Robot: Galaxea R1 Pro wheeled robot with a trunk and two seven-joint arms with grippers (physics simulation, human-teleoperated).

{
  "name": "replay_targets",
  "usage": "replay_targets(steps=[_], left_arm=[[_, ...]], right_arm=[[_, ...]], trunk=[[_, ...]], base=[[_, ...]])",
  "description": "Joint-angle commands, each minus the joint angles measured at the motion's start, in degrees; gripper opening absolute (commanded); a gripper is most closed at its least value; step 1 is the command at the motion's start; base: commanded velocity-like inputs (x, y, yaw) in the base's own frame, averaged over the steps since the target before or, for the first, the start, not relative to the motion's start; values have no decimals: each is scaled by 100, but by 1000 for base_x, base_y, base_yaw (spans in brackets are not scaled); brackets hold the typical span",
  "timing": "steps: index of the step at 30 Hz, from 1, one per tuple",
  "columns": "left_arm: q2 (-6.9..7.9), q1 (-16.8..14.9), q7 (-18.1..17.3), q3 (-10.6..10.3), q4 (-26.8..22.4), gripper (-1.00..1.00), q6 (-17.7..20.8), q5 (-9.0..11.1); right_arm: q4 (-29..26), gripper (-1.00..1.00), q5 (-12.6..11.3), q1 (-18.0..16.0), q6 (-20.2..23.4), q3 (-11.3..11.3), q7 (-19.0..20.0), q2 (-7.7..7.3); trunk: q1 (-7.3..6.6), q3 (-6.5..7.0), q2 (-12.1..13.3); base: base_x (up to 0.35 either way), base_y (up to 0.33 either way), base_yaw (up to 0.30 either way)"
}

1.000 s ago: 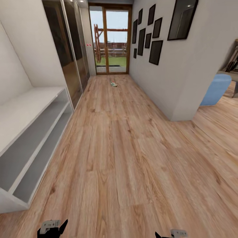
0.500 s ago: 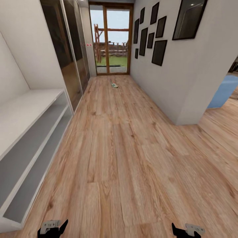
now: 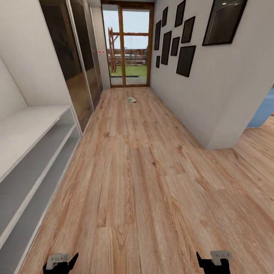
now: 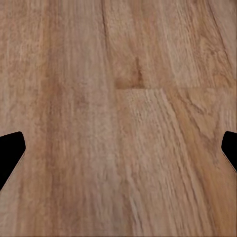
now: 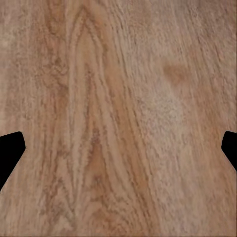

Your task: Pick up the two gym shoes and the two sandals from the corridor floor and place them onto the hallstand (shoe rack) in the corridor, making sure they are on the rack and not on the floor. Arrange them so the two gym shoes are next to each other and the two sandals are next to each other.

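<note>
— Long corridor, wood floor (image 3: 144,182) all the way to the glass door (image 3: 128,43). See that one shoe (image 3: 131,98), far off, just short of the door?

— White and green, a gym shoe I'd guess. Too small to be sure. No second one, and no sandals that I can spot.

— Rack (image 3: 28,160) is near on the left, shelves bare. What worries you?

— The run down there. Rack edge on the left, wall corner (image 3: 213,146) on the right; drift either way and the base clips something. And it could roll onto the shoe if it brakes late.

— The claws?

— Left claw (image 4: 118,153) and right claw (image 5: 118,153) both spread wide, nothing in them. Their own cameras look straight down at planks, fingertips (image 4: 11,150) at the edges. From the head you get shoe, rack and walls, but only the claw tops (image 3: 60,262).
</note>
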Motion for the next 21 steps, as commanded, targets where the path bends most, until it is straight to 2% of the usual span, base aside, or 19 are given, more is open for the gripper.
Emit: replay_targets(steps=[1, 21], left_arm=[[0, -4, -56, 29, 7, 100, 5, 29], [-17, -4, -55, 29, 7, 100, 7, 38]], right_arm=[[4, 100, -34, -3, -17, 63, 7, -3], [-21, 100, -60, -3, -14, 73, -37, 24]], trunk=[[3, -5, -2], [3, -5, -2]], base=[[337, 0, 0], [337, 0, 0]])
